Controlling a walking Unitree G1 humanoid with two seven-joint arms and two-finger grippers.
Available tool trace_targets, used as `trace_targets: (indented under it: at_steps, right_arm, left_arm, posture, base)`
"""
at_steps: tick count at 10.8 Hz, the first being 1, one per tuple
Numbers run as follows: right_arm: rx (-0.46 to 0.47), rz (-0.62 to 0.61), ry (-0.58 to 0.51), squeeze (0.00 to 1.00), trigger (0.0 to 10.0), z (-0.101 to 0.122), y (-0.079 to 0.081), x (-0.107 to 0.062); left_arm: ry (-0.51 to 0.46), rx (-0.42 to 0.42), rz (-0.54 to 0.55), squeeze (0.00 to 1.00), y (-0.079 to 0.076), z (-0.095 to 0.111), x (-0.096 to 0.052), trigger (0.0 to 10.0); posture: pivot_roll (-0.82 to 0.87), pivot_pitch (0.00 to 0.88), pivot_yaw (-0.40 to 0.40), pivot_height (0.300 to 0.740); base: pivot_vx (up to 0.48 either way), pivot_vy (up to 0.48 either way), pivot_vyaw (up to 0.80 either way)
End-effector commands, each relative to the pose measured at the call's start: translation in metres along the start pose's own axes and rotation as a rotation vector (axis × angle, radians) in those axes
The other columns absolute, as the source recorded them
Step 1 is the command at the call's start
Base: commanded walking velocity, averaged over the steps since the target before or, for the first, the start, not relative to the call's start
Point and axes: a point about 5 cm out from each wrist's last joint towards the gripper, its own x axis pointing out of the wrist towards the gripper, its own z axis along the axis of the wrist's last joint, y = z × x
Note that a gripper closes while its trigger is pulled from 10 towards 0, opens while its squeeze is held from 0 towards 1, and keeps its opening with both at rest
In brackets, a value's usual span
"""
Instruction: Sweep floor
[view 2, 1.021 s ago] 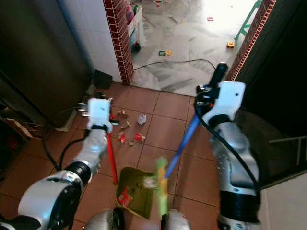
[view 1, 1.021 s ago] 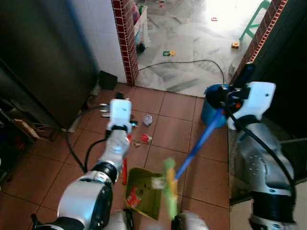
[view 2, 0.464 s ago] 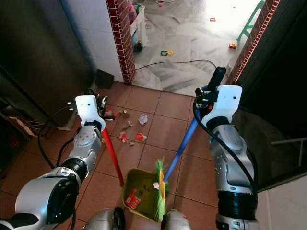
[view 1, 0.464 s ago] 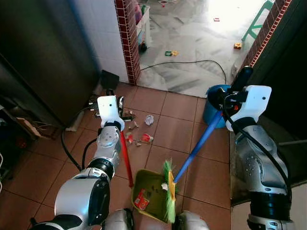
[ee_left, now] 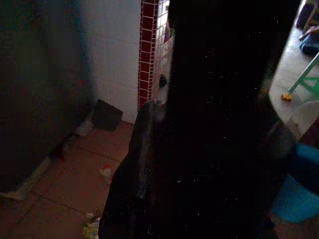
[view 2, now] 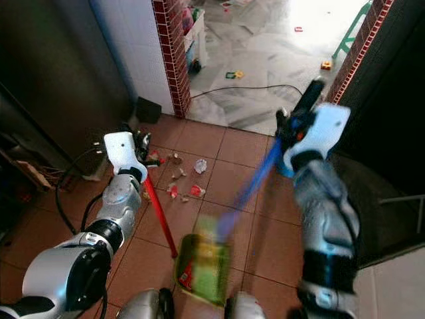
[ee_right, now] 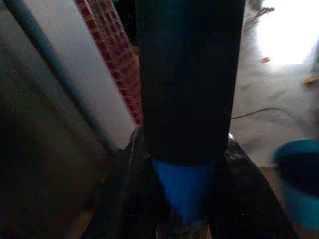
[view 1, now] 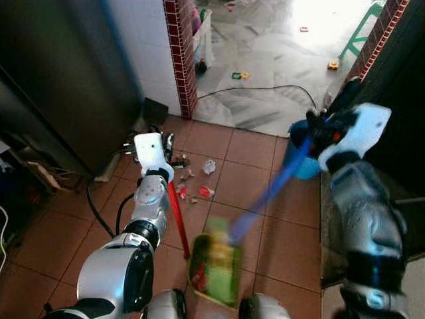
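From my left eye: my left gripper (view 1: 159, 141) is clamped on the red dustpan handle (view 1: 177, 219), green dustpan (view 1: 216, 269) by my feet | right wrist: my right gripper (ee_right: 187, 219) squeezes the blue broom handle (ee_right: 185, 186) | trash bits (view 1: 199, 179) lie on brown tiles.

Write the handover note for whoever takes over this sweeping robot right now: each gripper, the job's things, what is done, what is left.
Left gripper: shut on the red dustpan handle, holding the green plastic dustpan on the tiles at the robot's feet.
Right gripper: shut on the blue broom handle; broom head blurred, mid-swing over the pan.
Done: some rubbish, a red wrapper among it, lies in the pan.
Left: crumpled paper and red scraps on the brown tiles ahead.
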Motion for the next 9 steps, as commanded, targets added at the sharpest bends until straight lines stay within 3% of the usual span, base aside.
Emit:
trace_targets:
  at_steps: [1,4,5,7,9]
  right_arm:
    - [0.076,0.087,-0.036,0.00,10.0,0.010,0.016,0.003]
    - [0.018,0.308,-0.029,0.00,10.0,0.027,0.042,0.003]
    - [-0.118,0.382,-0.064,0.00,10.0,0.040,0.050,0.003]
    - [-0.209,0.391,-0.131,0.00,10.0,0.053,0.051,0.004]
    - [-0.239,0.384,-0.202,0.00,10.0,0.064,0.052,0.005]
  left_arm:
    - [-0.037,0.032,0.014,0.00,0.004,0.006,0.002,10.0]
    - [-0.001,0.100,0.054,0.00,0.012,0.001,0.000,10.0]
    - [0.003,0.098,0.072,0.00,0.012,0.001,0.001,10.0]
    - [0.014,0.102,0.067,0.00,0.011,0.000,0.001,10.0]
    - [0.016,0.096,0.074,0.00,0.012,0.000,0.001,10.0]
  posture:
    - [-0.21,0.054,0.086,0.740]
    - [-0.22,0.054,0.094,0.740]
    - [-0.22,0.054,0.095,0.740]
    - [-0.22,0.053,0.092,0.740]
    - [-0.22,0.048,0.088,0.740]
  base:
    - [0.000,0.000,0.00]
    - [0.000,0.000,0.00]
    - [0.000,0.000,0.00]
    - [0.000,0.000,0.00]
    - [0.000,0.000,0.00]
